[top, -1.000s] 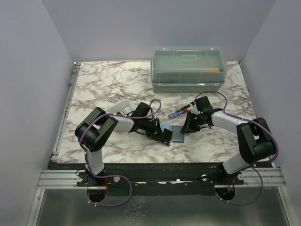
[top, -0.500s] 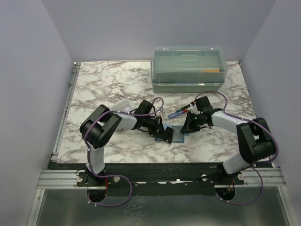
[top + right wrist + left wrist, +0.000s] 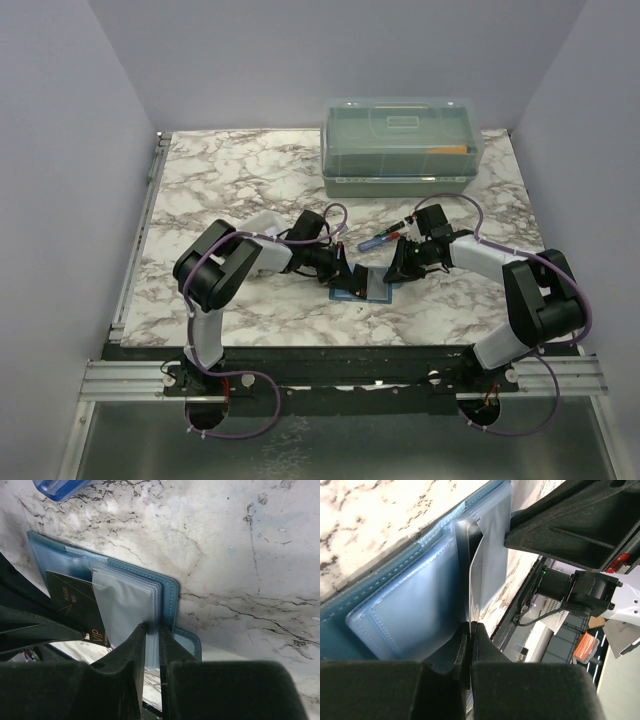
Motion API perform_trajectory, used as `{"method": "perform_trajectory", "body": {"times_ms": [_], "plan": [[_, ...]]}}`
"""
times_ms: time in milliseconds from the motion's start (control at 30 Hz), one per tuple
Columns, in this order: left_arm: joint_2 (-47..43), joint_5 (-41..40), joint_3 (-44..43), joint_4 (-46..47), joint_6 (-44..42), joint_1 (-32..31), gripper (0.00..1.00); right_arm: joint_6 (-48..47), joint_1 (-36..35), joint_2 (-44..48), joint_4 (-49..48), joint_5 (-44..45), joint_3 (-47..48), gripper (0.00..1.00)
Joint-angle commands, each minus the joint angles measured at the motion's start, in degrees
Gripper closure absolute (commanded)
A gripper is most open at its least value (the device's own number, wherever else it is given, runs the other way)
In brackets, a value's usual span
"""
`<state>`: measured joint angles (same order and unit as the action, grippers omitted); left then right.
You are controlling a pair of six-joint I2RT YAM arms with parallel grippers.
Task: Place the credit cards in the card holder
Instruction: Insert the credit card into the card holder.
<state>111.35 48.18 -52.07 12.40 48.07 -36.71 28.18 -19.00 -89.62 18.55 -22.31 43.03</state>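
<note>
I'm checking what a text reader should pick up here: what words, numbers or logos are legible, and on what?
"VIP": pale letters near a corner of the dark credit card in the open card holder, right wrist view.
Small gold print and an angular gold mark on that card: too blurred to read.
The lidded box: no legible text.

Teal card holder (image 3: 171,596) lies open flat; dark credit card (image 3: 70,600) tilted, partly tucked inside.
</note>
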Motion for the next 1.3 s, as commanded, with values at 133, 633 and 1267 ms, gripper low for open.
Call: {"method": "perform_trajectory", "body": {"times_ms": [133,633,1267], "plan": [[2.0,-6.5,-0.6,1.0,-1.1,0.5,1.0,-1.9,-0.8,-4.2,0.0,2.2,-1.9,0.85],[1.9,-10.5,0.7,3.4,0.6,-1.1,1.0,0.7,-0.8,-3.3,-2.2,0.0,-3.7,0.85],[-3.4,-22.3,-0.8,-6.6,-2.9,-7.1,0.56,6.4,-0.8,2.0,-8.3,-2.4,-9.5,0.85]]}}
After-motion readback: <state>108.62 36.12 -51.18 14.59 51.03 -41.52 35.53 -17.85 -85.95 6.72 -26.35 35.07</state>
